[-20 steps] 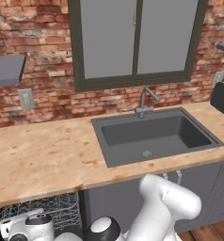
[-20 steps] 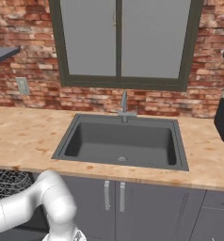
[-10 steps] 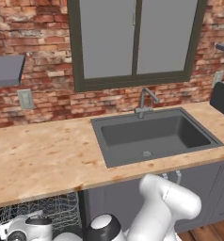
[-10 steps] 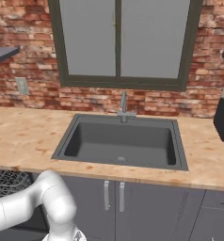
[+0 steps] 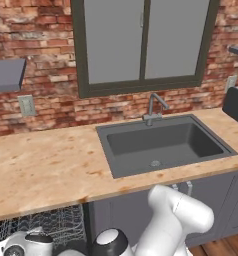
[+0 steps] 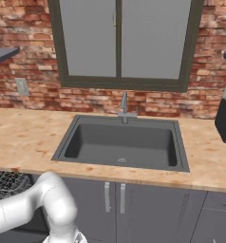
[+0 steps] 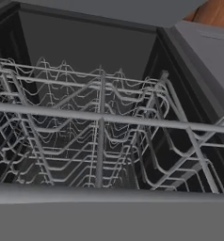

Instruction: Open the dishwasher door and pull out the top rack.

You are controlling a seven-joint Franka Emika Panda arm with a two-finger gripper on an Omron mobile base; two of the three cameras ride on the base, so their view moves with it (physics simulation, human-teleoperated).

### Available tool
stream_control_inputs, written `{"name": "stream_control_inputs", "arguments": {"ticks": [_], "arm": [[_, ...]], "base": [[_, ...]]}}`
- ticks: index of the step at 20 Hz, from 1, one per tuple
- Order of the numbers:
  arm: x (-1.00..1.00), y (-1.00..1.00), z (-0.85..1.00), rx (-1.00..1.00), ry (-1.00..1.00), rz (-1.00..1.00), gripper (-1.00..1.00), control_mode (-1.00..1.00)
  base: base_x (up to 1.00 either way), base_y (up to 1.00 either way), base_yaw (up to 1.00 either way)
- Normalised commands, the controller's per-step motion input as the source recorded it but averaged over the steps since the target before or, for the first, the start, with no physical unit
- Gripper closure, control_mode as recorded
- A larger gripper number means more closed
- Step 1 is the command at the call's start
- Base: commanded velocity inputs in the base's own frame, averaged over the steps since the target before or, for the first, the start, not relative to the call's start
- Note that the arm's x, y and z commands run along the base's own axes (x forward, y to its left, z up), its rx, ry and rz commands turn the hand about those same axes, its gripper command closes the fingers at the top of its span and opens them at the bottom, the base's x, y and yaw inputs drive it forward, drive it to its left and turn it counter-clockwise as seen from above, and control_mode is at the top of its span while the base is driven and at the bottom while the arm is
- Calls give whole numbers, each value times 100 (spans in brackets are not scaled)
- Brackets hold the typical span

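Note:
The top rack [image 7: 102, 141], a basket of thin silver wire with upright tines, stands drawn out of the dark dishwasher cavity below the counter. Part of the top rack [image 5: 56, 225] shows under the wooden counter edge in the left base view, and a corner of the top rack [image 6: 5, 184] shows in the right base view. My gripper [image 5: 22, 243] sits low at the rack's front edge, its fingers hidden. The rack's front rail [image 7: 109, 193] lies right in front of the hand. I cannot tell whether the fingers hold it. The dishwasher door is partly in view.
A dark sink [image 5: 161, 145] with a faucet [image 5: 153, 107] is set in the wooden counter [image 5: 46, 165]. Grey cabinet doors [image 6: 115, 199] stand right of the dishwasher. A dark toaster [image 6: 225, 121] sits at the far right. My white arm [image 5: 176, 220] bends low before the cabinets.
The hand has crept slightly down and left in the left base view, and the rack's front edge has come with it. Nothing else has moved.

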Motion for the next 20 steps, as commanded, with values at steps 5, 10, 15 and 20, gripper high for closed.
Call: {"name": "stream_control_inputs", "arguments": {"ticks": [5,10,15,20], "arm": [[-62,23,-62,-4,0,1,-100,-100],[-62,23,-62,-4,0,1,-100,-100],[-62,23,-62,-4,0,1,-100,-100],[-62,22,-62,-5,0,1,-100,-100]], "base": [[0,0,0],[0,0,0],[0,0,0],[0,0,0]]}}
